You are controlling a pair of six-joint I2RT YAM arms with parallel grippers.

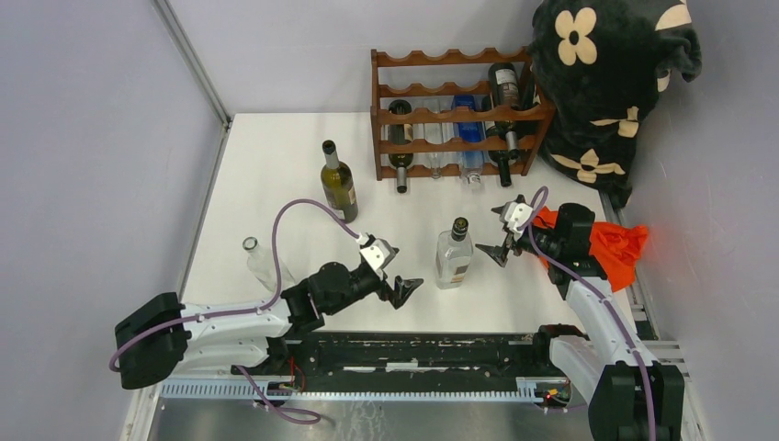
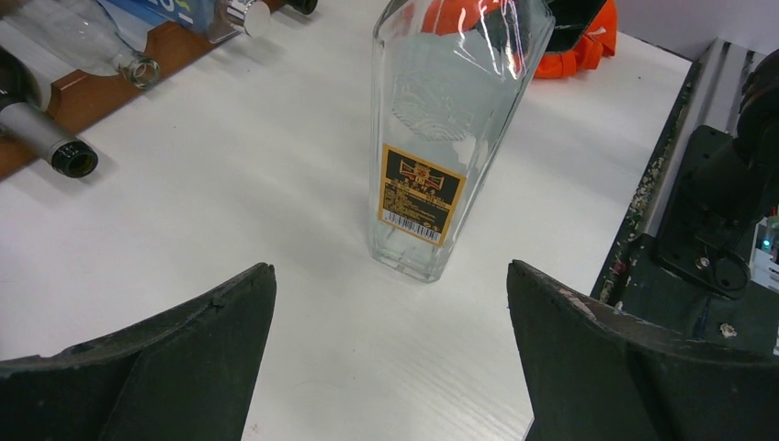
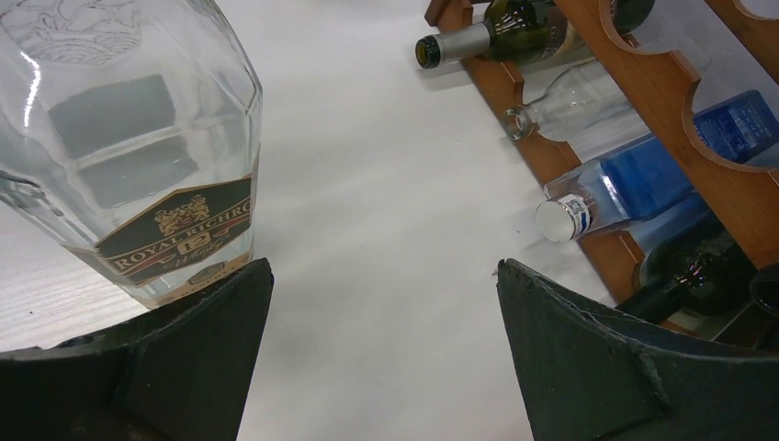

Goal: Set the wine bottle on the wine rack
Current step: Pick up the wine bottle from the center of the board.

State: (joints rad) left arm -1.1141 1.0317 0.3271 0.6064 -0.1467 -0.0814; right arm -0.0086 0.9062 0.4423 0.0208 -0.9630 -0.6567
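On clear bottle (image 3: 129, 138): "ROYAL" label (image 3: 174, 234)

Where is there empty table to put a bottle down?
Bare table lies in the far left corner, between the rack and the table's left edge, behind the green bottle. It is crowded on the right, where the right claw, the clear bottle and the orange cloth sit close.

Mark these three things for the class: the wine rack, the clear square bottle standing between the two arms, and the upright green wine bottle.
wine rack (image 1: 432, 116): top external view, on a scalloped front rail.
clear square bottle (image 1: 454, 259): top external view, on its glass body.
green wine bottle (image 1: 339, 188): top external view, on its labelled body.
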